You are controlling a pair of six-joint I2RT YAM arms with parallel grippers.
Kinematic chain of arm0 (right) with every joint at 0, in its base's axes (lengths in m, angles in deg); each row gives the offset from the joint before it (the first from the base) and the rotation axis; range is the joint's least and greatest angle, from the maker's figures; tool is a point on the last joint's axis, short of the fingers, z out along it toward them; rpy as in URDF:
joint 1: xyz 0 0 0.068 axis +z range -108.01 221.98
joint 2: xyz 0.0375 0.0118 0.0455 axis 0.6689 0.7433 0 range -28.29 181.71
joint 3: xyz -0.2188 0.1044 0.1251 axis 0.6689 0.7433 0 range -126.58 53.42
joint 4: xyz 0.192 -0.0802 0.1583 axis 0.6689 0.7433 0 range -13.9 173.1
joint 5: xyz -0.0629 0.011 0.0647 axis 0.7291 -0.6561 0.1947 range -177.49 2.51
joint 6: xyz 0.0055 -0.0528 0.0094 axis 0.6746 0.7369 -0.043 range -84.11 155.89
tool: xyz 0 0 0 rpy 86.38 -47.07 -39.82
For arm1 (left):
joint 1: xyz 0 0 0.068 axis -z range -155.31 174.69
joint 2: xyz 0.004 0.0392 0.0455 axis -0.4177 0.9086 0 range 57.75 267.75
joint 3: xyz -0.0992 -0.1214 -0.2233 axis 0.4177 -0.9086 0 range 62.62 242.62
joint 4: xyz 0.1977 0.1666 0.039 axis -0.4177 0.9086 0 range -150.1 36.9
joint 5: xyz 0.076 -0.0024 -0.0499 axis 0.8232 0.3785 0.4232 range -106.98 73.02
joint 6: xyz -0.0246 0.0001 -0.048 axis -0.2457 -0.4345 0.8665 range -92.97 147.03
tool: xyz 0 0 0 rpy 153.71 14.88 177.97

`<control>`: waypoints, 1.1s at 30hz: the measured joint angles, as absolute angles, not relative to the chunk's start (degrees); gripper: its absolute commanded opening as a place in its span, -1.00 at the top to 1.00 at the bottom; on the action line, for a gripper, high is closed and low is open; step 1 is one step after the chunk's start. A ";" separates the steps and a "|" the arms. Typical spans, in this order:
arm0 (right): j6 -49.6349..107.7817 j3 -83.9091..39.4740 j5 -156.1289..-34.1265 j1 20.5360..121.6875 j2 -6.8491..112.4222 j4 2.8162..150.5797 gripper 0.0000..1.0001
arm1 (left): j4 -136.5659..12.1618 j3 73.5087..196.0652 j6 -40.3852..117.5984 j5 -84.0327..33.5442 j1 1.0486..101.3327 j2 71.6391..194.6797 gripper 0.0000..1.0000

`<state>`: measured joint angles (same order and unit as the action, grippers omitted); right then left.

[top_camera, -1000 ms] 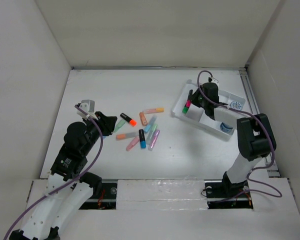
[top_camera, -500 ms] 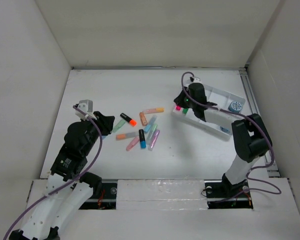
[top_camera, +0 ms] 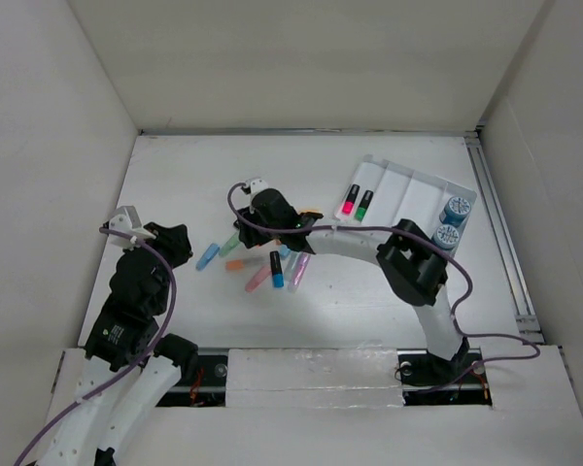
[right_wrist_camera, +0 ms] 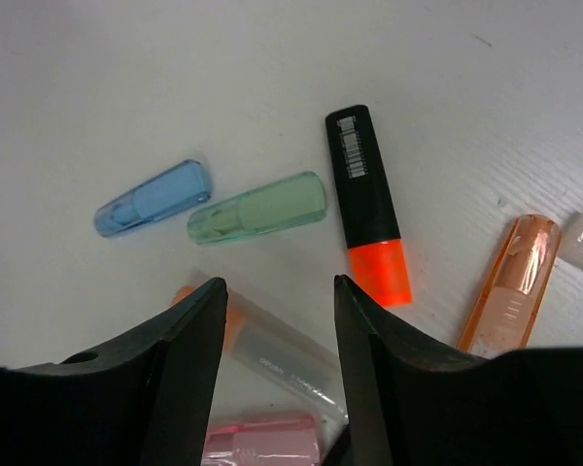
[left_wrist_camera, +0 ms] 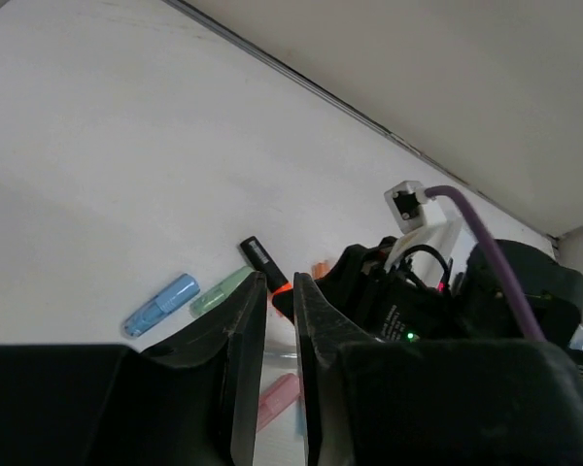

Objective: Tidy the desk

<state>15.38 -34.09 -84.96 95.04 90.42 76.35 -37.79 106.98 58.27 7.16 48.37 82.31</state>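
Mostly glossy stubby highlighters (right_wrist_camera: 367, 204), translucent rounded caps (right_wrist_camera: 257, 208), matte desk (top_camera: 204, 170).

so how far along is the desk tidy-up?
Early. Done: a pink highlighter and a green highlighter lie in the white tray, two tape rolls at its right end. In hand: nothing; the right gripper hovers open over the loose pile by the black-and-orange highlighter. Left gripper is nearly closed, empty. Left: about eleven markers on the desk.

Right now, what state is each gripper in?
Left gripper: nearly closed, a narrow gap, holding nothing.
Right gripper: open, empty, above the highlighters.
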 measured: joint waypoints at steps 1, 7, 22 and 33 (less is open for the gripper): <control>15.92 -35.84 -84.07 95.26 92.04 78.04 -0.11 | -37.64 106.98 58.49 7.51 48.37 82.31 0.70; 18.04 -40.64 -78.16 94.76 97.18 84.51 -0.15 | -37.49 106.98 58.95 7.92 48.37 82.31 0.68; 20.99 -49.10 -72.68 95.72 103.45 90.71 -0.14 | -37.57 106.98 58.80 6.07 48.37 82.31 0.65; 20.88 -51.53 -70.25 95.81 106.11 90.17 0.37 | -37.60 106.98 58.47 5.41 48.37 82.31 0.64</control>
